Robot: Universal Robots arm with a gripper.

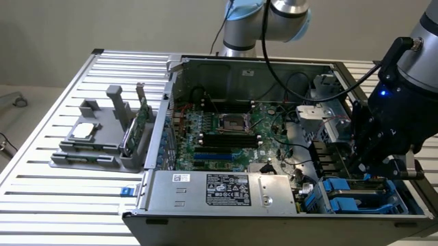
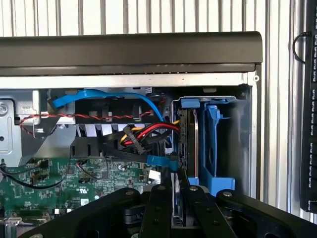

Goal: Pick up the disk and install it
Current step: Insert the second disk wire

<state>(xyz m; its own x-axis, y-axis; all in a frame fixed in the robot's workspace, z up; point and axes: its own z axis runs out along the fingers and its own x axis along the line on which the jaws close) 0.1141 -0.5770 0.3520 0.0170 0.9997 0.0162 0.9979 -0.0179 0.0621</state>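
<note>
Ribbed silver aluminium slat table point(image 1: 41, 205) carries an open grey desktop computer case point(image 1: 226, 223), lying on its side against a plain pale wall.

Nearest the exterior view, along the case's front edge, sits the silver boxed power supply with a white label point(image 1: 222, 190). At the front corner toward the exterior view's right stands the blue plastic drive bay point(image 1: 356, 197). The black robot gripper point(image 1: 373, 171) is lowered directly over this bay. In the wrist view its two black fingers point(image 2: 157, 210) are drawn nearly together, pinching the edge of the disk point(image 2: 177, 198), a thin silver-grey metal slab, held on edge just above the bay opening point(image 2: 213, 144). The disk is not seated; its lower portion is hidden.

Farther in, the green motherboard point(image 1: 226, 133) covers the case floor, with black memory slots and a square processor socket. Red, yellow, black and blue cables point(image 2: 143, 134) bundle beside the bay.

On the exterior view's left, well apart from the case, a grey plastic fixture point(image 1: 96, 138) holds a small square silver chip point(image 1: 84, 131) and an upright green circuit card point(image 1: 139, 128).
</note>
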